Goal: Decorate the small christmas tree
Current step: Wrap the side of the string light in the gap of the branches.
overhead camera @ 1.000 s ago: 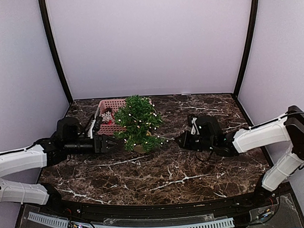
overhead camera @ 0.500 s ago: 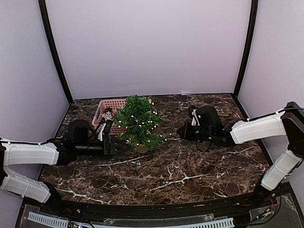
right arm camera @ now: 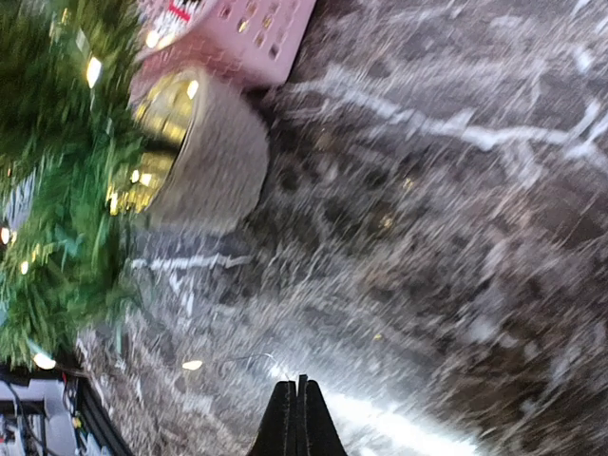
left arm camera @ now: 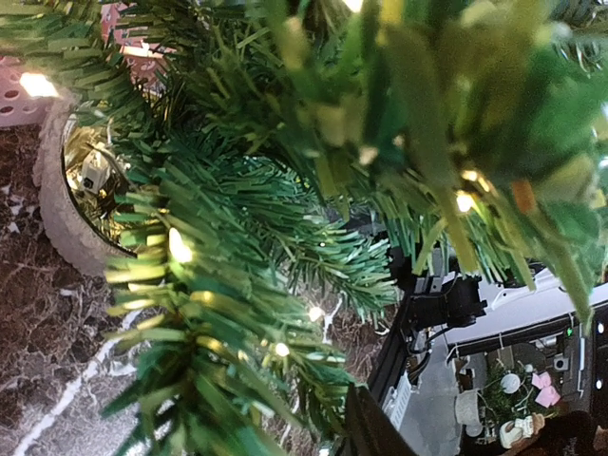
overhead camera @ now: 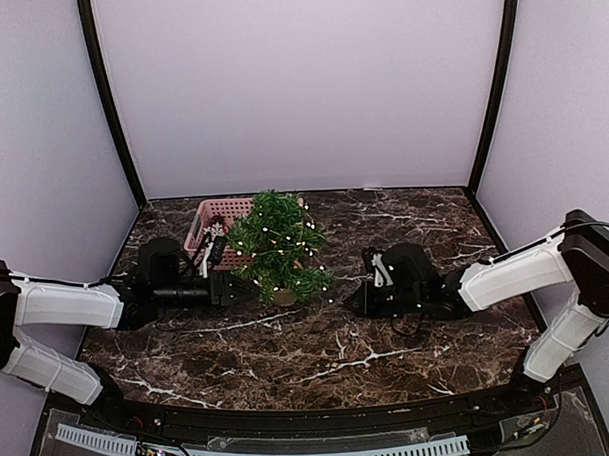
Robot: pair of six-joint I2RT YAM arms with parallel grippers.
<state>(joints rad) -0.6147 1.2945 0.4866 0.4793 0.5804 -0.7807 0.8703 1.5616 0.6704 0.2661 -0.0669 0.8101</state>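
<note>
The small christmas tree [overhead camera: 277, 247] stands mid-table in its tan pot [overhead camera: 283, 297], with a lit string of lights wound through the branches. My left gripper [overhead camera: 230, 287] is pushed into the tree's lower left branches. In the left wrist view, needles [left arm camera: 237, 237] fill the frame beside the pot [left arm camera: 62, 223]; only one dark finger [left arm camera: 369, 426] shows, so I cannot see how the jaws stand. My right gripper [overhead camera: 359, 302] is low over the table right of the tree. It [right arm camera: 299, 385] is shut, with a thin light-string wire running from its tips to a lit bulb [right arm camera: 193, 364].
A pink basket [overhead camera: 217, 231] holding ornaments stands right behind the tree on the left and also shows in the right wrist view [right arm camera: 256, 38]. The string's loose tail [overhead camera: 332, 299] lies on the marble between tree and right gripper. Black frame posts stand at the back corners.
My left gripper has slid right into the tree's branches and its jaws have narrowed. My right gripper rose toward the back, then dropped nearer the front, staying shut.
</note>
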